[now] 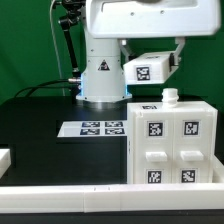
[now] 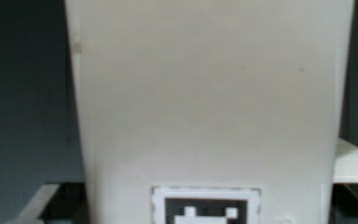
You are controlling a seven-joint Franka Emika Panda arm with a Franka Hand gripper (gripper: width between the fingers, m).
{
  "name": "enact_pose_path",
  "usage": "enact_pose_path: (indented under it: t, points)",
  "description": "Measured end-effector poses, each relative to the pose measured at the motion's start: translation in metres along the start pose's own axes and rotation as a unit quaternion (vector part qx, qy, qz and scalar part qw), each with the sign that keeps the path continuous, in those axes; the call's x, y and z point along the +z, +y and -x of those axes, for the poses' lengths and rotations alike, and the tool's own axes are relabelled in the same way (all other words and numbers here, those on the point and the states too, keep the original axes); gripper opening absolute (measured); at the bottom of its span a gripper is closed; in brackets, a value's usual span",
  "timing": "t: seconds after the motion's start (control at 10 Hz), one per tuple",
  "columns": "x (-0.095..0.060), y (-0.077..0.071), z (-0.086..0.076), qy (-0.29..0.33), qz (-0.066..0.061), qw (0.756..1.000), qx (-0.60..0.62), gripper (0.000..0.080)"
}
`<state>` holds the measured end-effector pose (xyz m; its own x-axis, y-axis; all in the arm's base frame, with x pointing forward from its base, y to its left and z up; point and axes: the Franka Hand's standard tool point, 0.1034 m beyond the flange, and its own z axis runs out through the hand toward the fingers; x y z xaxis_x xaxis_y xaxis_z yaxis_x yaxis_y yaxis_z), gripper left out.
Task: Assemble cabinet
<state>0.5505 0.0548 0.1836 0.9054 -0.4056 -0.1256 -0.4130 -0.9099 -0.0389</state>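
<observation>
Panel (image 1: 148, 68): clamped between fingers (image 1: 172, 58), held aloft, likely for fitting. Cabinet (image 1: 172, 140): stands on worktop (image 1: 40, 120), below fingers.

table (image 1: 40, 120): black, flat top | marker board (image 1: 100, 128): lies flat mid-table; just in front of the robot base (image 1: 100, 85) | cabinet (image 1: 170, 145): stands upright at the exterior view's right; just beside the marker board | white block (image 1: 4, 158): exterior view's left edge; cut off | white strip (image 1: 90, 195): runs along the near edge
</observation>
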Motion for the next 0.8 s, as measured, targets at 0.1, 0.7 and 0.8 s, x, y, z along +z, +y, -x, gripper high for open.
enact_pose_path:
  t: [0.1,0.7,0.8]
  points:
    - [0.001,0.000,0.001,-0.001,0.000,1.000,0.000,0.0558]
    - [-0.009,-0.013,-0.028,0.005,0.006,0.999,-0.052,0.0558]
    - [-0.010,-0.017,-0.040,0.006,0.009,0.998,-0.055,0.0558]
